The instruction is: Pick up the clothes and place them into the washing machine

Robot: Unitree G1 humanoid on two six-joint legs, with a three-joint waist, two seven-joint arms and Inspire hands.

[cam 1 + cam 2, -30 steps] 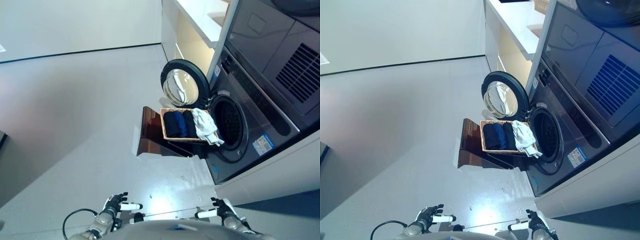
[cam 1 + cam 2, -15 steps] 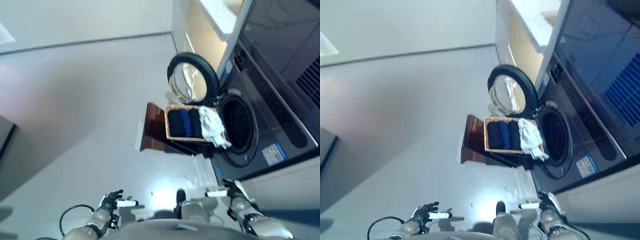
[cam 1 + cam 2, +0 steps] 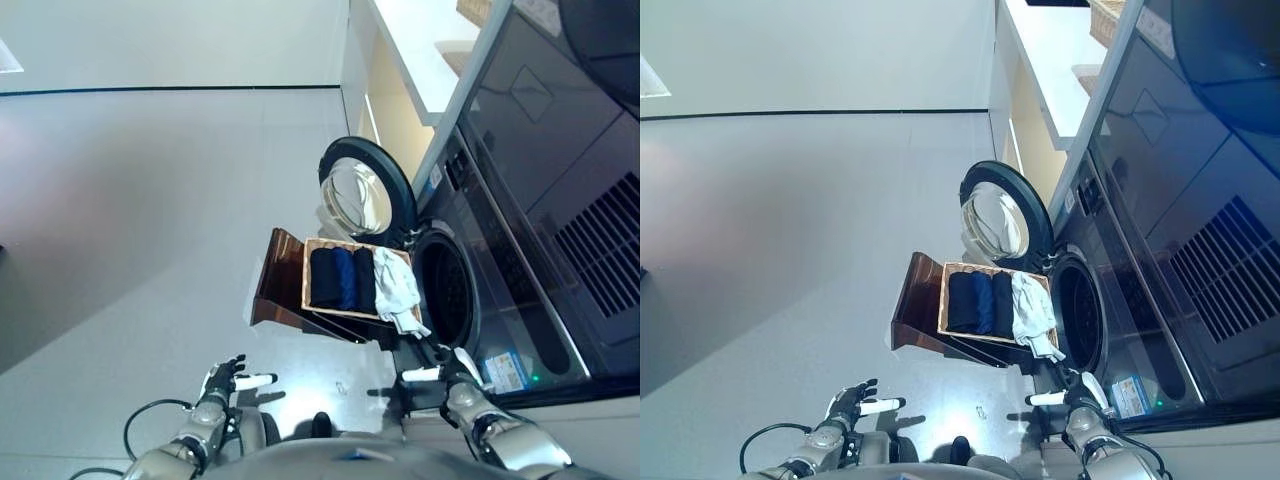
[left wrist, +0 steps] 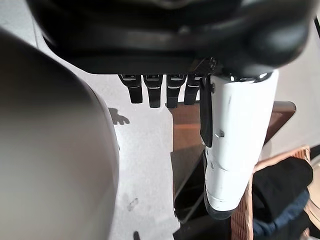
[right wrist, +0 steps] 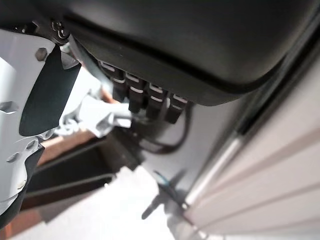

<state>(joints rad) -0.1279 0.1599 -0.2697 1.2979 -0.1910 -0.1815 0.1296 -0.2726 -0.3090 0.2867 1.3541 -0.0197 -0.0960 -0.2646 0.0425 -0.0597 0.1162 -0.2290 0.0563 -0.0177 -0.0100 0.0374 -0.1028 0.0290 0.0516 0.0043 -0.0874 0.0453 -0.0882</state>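
Left hand [image 3: 222, 381]: fingers relaxed, empty
Right hand [image 3: 447, 366]: open, empty, nearer washing machine [image 3: 500, 270] than before
Eye views alone: whole basket [image 3: 352, 312], clothes [image 3: 340, 278] inside

Silver-grey arms end in each dark hand [image 3: 222, 379], thumbs sheathed in white screwed covers.

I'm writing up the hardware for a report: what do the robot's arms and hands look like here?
Both arms are silver-grey metal with jointed segments. The left hand and the right hand are dark, each with a row of black fingers and a thumb under a smooth white cover. The fingers show pale bands across them.
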